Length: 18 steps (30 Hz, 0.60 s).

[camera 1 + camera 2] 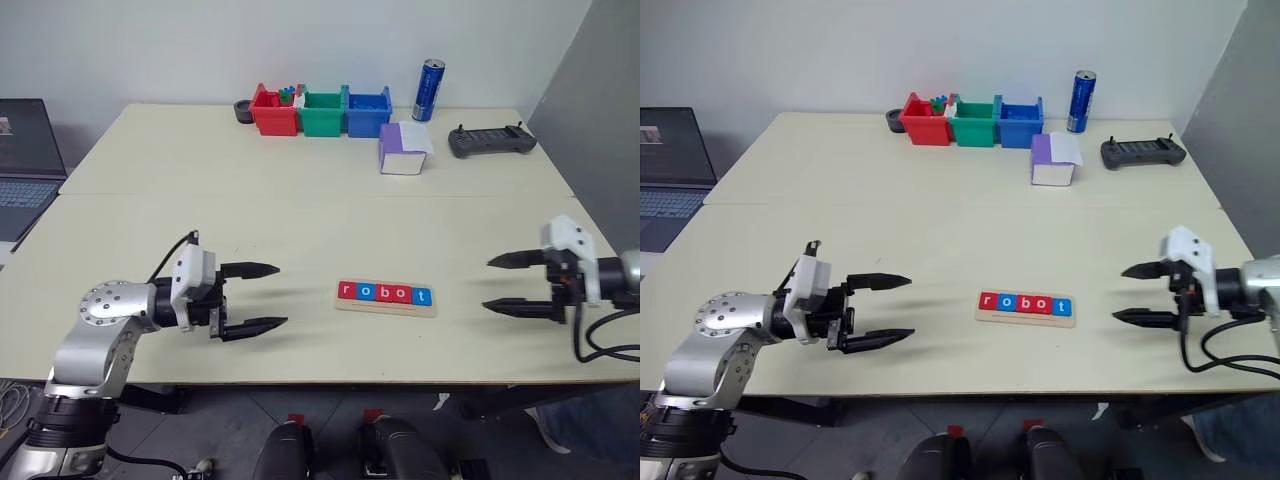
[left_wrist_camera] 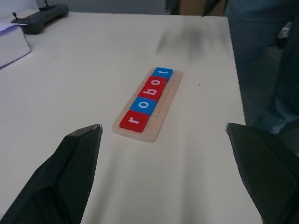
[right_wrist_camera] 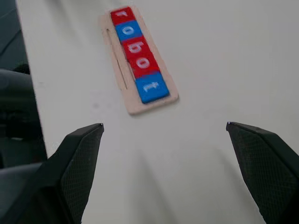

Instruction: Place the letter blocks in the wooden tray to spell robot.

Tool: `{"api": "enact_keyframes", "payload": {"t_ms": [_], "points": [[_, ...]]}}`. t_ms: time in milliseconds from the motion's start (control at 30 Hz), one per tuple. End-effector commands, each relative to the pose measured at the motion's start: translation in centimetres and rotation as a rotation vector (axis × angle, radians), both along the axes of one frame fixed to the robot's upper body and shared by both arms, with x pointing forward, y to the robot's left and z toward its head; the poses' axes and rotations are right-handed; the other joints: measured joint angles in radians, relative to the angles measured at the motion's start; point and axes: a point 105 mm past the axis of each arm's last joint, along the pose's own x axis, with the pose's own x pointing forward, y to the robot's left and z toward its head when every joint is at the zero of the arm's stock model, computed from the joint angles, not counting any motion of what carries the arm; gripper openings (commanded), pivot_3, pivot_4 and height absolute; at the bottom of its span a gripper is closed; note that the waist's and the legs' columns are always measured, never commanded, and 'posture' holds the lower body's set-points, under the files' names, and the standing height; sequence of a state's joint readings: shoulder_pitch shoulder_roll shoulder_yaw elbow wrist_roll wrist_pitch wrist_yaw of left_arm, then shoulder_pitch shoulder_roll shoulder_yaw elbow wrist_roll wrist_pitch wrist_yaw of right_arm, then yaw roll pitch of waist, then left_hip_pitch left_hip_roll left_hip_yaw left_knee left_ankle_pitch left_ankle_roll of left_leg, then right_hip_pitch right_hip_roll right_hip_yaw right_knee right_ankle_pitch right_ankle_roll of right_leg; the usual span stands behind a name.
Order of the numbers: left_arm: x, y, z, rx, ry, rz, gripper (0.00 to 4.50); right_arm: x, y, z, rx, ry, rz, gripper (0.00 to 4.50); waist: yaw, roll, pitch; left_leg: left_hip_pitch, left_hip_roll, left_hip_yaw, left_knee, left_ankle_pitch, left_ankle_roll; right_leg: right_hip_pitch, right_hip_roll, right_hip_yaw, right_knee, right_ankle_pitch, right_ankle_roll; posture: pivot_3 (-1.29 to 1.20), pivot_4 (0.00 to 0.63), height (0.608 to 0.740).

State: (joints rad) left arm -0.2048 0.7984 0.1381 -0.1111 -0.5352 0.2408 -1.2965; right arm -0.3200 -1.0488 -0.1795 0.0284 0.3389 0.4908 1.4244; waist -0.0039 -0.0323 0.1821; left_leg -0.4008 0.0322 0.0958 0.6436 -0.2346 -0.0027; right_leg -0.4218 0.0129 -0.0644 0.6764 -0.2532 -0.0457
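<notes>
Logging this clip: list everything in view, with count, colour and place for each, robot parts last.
letter blocks: five, red, blue, red, red, blue, in a row on the wooden tray, reading "robot"
wooden tray: one, pale wood, near middle of the table, between the two grippers
table: one, cream
bins: three, red, green, blue, side by side at the far edge
can: one, blue, upright, right of the bins
box: one, purple and white, in front of the blue bin
controller: one, dark grey, far right of the table
laptop: one, dark, beyond the table's left edge
left gripper: one, black, open, left of the tray
right gripper: one, black, open, right of the tray
</notes>
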Motion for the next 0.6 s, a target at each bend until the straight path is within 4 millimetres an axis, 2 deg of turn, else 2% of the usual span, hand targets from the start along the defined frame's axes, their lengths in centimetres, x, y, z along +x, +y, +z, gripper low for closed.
{"api": "enact_keyframes", "payload": {"t_ms": [33, 133, 267, 400, 600], "points": [[0.0, 2.0, 2.8, 0.043, -0.057, 0.086, 4.50, -0.5, -1.2, 2.2, -0.007, -0.057, 0.018, 4.47, -0.001, 0.000, 0.000, 0.001, 0.000, 0.000, 0.000, 0.000, 0.000, 0.000, 0.000, 0.000, 0.000, 0.000, 0.000, 0.00, 0.150, 0.740], [-0.6, 4.0, 4.9, 0.064, -0.110, 0.105, 4.50, -1.0, -1.5, 2.9, -0.015, -0.051, 0.042, 4.47, -0.002, 0.000, 0.000, 0.001, 0.001, 0.000, -0.001, 0.000, 0.000, 0.000, 0.001, 0.000, 0.000, 0.000, -0.001, 0.00, 0.150, 0.740], [-0.8, 6.0, 5.0, 0.135, -0.020, 0.172, 4.50, -1.2, -2.0, 3.0, -0.030, -0.038, 0.046, 4.47, 0.001, 0.001, 0.000, 0.001, 0.001, 0.000, -0.001, 0.000, 0.000, 0.000, 0.001, 0.000, 0.000, -0.001, -0.002, 0.00, 0.150, 0.740], [-1.1, 6.5, 4.0, 0.193, 0.004, 0.181, 4.50, -0.8, -2.2, 3.0, -0.037, -0.050, 0.042, 4.47, 0.003, 0.001, 0.000, 0.000, 0.000, 0.000, -0.001, 0.000, -0.001, 0.000, 0.000, 0.000, -0.001, -0.001, -0.002, 0.00, 0.150, 0.740], [-1.1, 6.1, 4.1, 0.163, -0.009, 0.163, 4.50, -0.6, -2.1, 3.2, -0.039, -0.055, 0.053, 4.47, 0.003, 0.001, 0.000, 0.000, 0.001, 0.000, -0.001, 0.000, -0.001, 0.000, 0.000, 0.000, 0.000, -0.002, -0.003, 0.00, 0.150, 0.740]]}}
